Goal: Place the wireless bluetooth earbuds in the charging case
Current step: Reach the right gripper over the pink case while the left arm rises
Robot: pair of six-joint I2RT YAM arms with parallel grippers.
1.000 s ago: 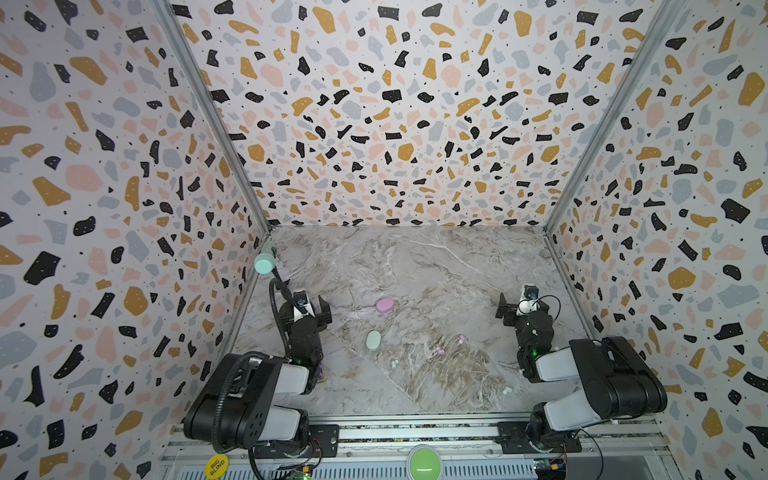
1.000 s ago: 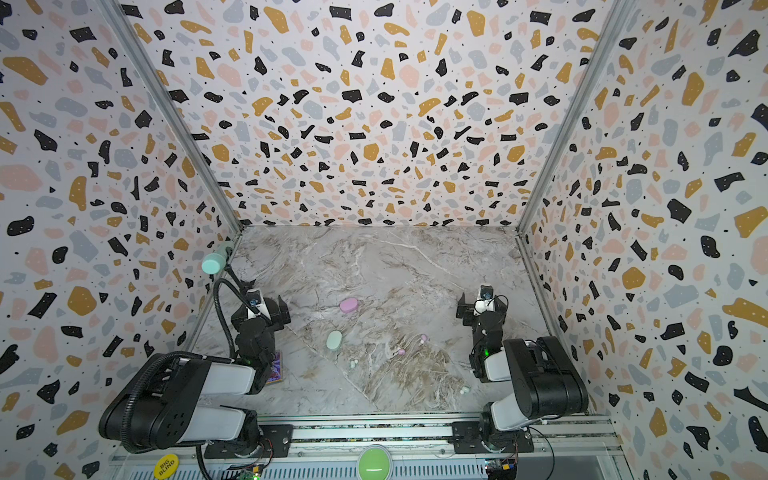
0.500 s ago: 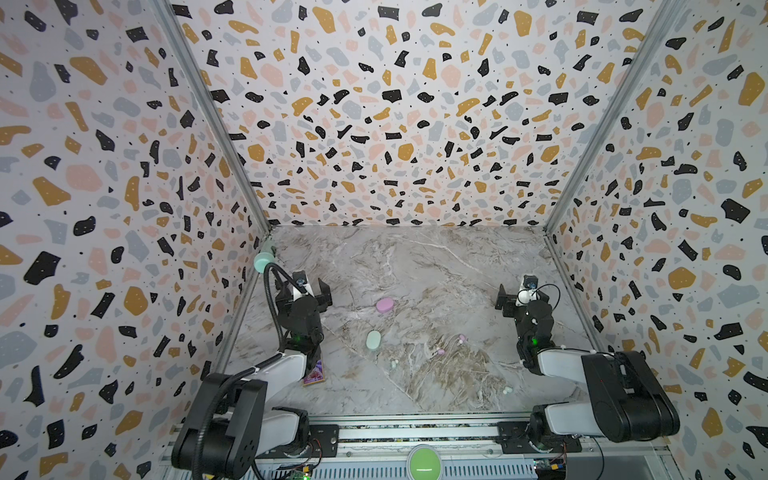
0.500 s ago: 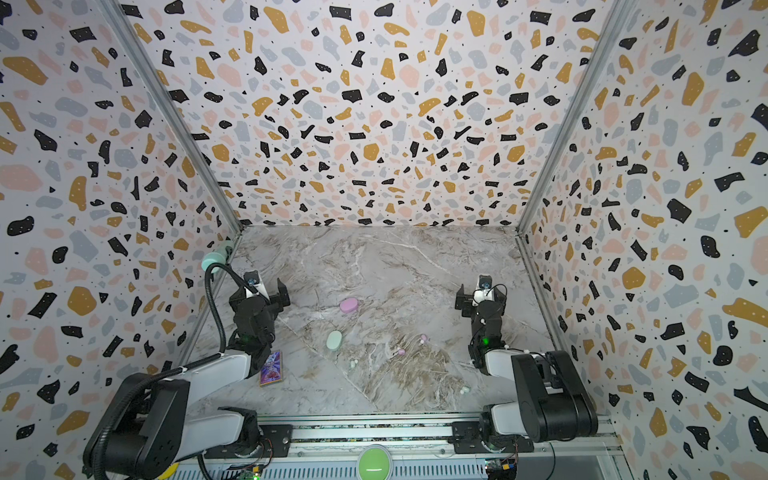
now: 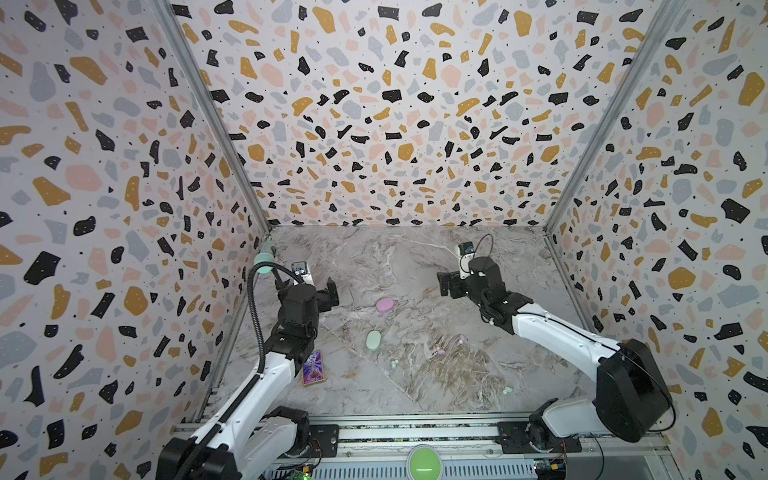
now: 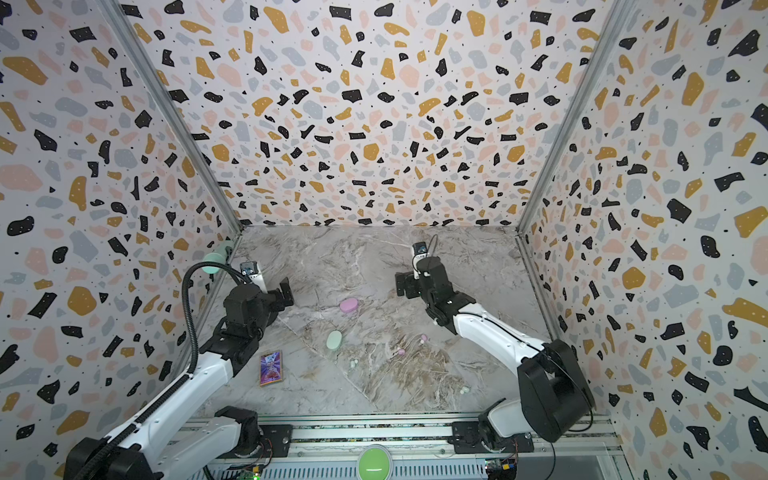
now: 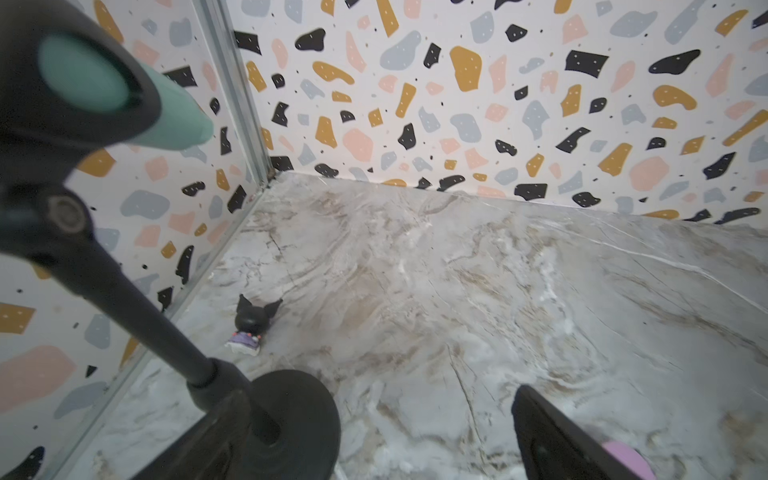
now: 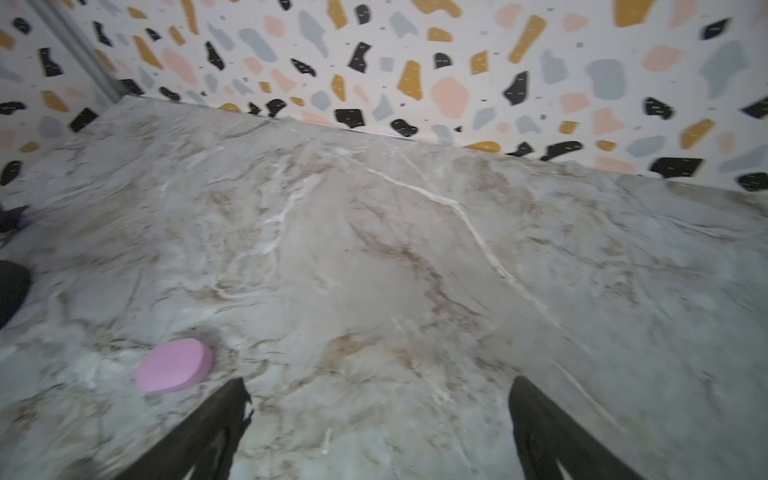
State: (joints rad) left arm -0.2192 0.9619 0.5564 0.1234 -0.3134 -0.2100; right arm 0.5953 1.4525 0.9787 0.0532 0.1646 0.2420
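While both arms hover with nothing in them, the step in hand looks like the first reach toward a case or a bud.

In both top views the left gripper [image 5: 308,287] hangs by the left wall with its jaws spread wide and empty. The right gripper [image 5: 451,286], farther back, is just as released. Between them on the marble table [image 5: 415,266] lies the pink case [image 5: 385,304], with the mint case [image 5: 373,339] nearer the front. Both look closed, though the lids are too small to judge for sure. The earbuds [image 5: 441,352] lie loose: two lilac-pink ones right of the mint case, a pale one just in front of it, and another pale one well apart toward the front right. A picture card [image 5: 312,368] lies beside the left arm.

In the left wrist view two dark fingers show, with the pink case's edge just beside the right one. A gooseneck stand [image 7: 291,415] and a small black figurine [image 7: 251,324] crowd the other side, so the left arm should swing inward, away from them.

In the right wrist view both fingers [image 8: 208,428] stand apart over bare marble, and the pink case sits outside one of them, not between.

Doing this well probably means opening a case first, with one gripper steadying its base. After that, come straight down over a bud of the matching colour and close slowly (such round little things likely skid).
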